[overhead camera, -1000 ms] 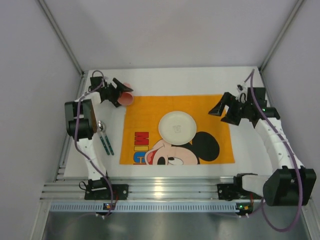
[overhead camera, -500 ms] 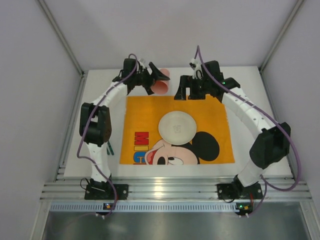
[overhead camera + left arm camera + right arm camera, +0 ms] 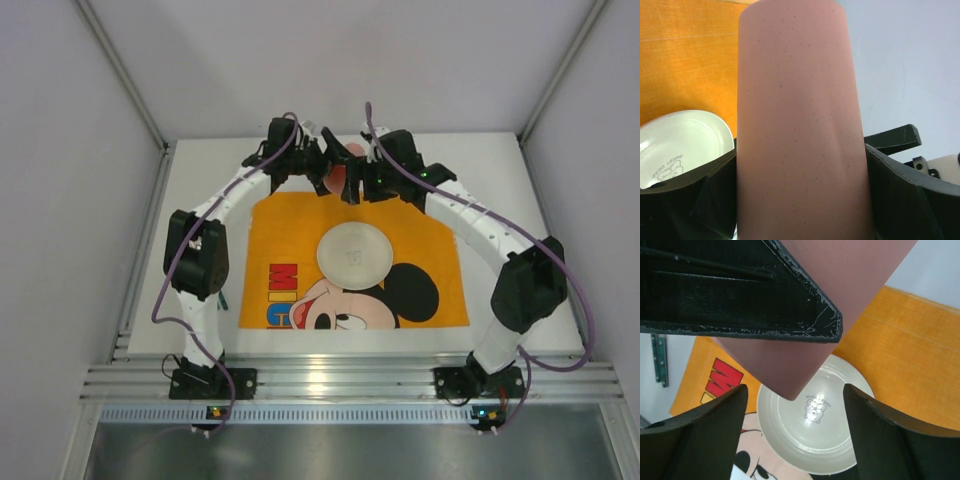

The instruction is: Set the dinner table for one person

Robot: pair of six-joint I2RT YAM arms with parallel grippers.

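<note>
A pink cup [image 3: 800, 125] is held on its side in my left gripper [image 3: 800, 170], whose black fingers press both its walls. Seen from above, the left gripper [image 3: 328, 165] and the cup [image 3: 337, 176] hang over the far edge of the orange mouse placemat [image 3: 420, 215] on the white dinner table [image 3: 480, 160]. My right gripper [image 3: 355, 180] faces it from the right. In the right wrist view that gripper [image 3: 795, 390] is open, its fingers on either side of the cup's end [image 3: 790, 365] without touching it. A white plate [image 3: 354, 255] lies on the placemat below.
Green-handled cutlery [image 3: 660, 360] lies on the table left of the placemat, mostly hidden by the left arm in the top view. The silver rail [image 3: 330, 385] runs along the near edge, and grey walls close the table's sides and back.
Both arms swung in from the table's sides to the far middle. The left one carried the pink cup to the right, and the right gripper came left to meet it.
</note>
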